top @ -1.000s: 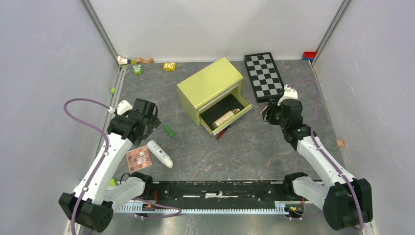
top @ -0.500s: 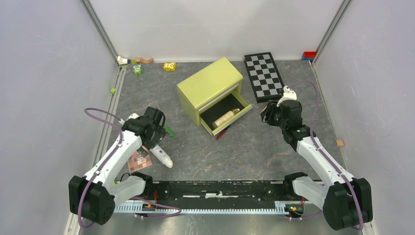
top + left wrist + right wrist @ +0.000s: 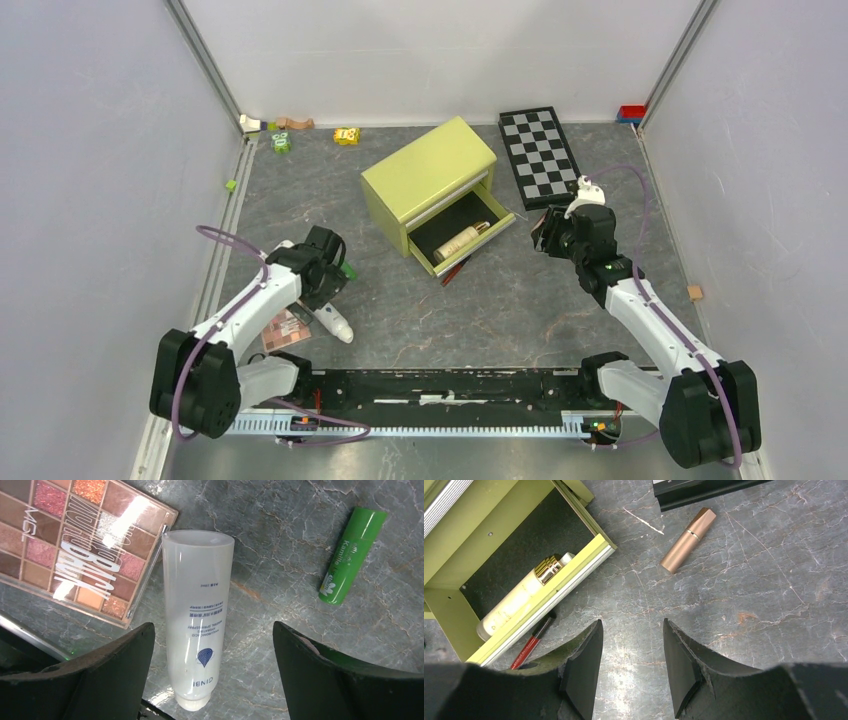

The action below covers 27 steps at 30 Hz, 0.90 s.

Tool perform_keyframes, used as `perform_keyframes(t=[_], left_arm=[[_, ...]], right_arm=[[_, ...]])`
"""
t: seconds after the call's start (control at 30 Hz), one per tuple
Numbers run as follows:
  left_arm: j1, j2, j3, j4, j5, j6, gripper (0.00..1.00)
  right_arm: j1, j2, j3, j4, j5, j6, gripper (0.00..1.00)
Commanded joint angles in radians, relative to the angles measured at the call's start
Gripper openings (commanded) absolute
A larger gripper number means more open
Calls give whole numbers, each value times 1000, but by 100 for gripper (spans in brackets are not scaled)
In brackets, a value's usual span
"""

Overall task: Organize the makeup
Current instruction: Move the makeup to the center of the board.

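We see white shells on the long links of the left arm [image 3: 238,316] and the right arm [image 3: 655,325], with black housings at the joints, some of them bulky blocks. A thin purple cable [image 3: 228,236] runs along each arm. The right wrist bears a small white cap [image 3: 591,189]. Our fingers [image 3: 117,672] are matte black wedges, edges scuffed.
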Motion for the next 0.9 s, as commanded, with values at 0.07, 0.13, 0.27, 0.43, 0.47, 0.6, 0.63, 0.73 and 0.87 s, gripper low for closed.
perform_keyframes(t=[0.07,0.13,0.27,0.43,0.47,0.6,0.63,0.73,0.87], left_arm=[[1,44,-31,109,0,11,87],[1,57,-40,131,3,16,82],[1,79,-58,162,10,23,71],[1,93,-70,190,29,44,56],[1,93,-70,192,31,49,53],[1,80,-67,192,36,74,45],[0,74,-65,193,37,82,43],[0,38,-56,193,51,111,34],[-1,-38,-1,176,61,186,16]], right_arm=[[-2,5,-1,42,-11,4,54],[-2,6,-3,42,-12,5,54],[-2,5,-6,41,-11,5,54],[-2,0,-14,40,-9,3,55],[-1,-1,-15,41,-9,3,54],[-2,-3,-21,43,-7,5,55],[-3,-5,-22,42,-8,7,55],[-2,-9,-25,44,-7,6,55],[-2,-18,-23,39,-4,5,55]])
